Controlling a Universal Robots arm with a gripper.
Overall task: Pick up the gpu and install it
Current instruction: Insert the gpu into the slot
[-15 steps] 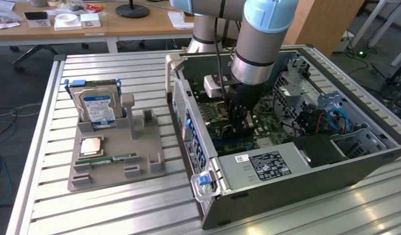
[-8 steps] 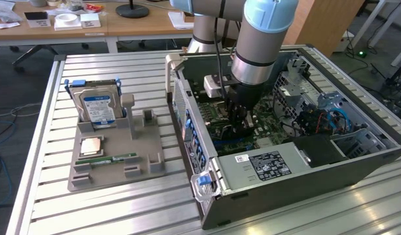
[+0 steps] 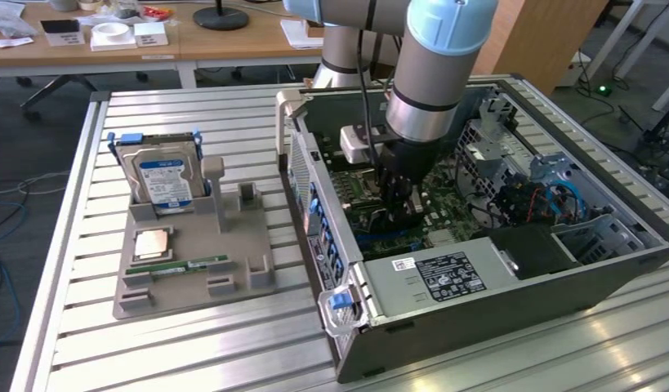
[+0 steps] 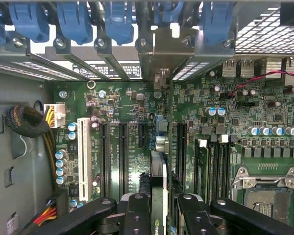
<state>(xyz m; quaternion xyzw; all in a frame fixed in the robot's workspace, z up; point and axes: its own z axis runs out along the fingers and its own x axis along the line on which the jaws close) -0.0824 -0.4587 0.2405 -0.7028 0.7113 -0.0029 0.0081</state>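
Note:
In the wrist view the gpu shows edge-on, standing upright over the green motherboard. Its silver end bracket reaches the rear slot openings of the case. My gripper is shut on the card, one black finger on each side of it. The card lines up along a long black expansion slot; whether it is fully seated I cannot tell. In the exterior view my gripper reaches straight down into the open computer case, low over the board.
A grey holder on the slatted table at the exterior view's left carries a silver hard drive, a processor chip and a memory stick. Inside the case are blue slot latches, a processor socket and cable bundles.

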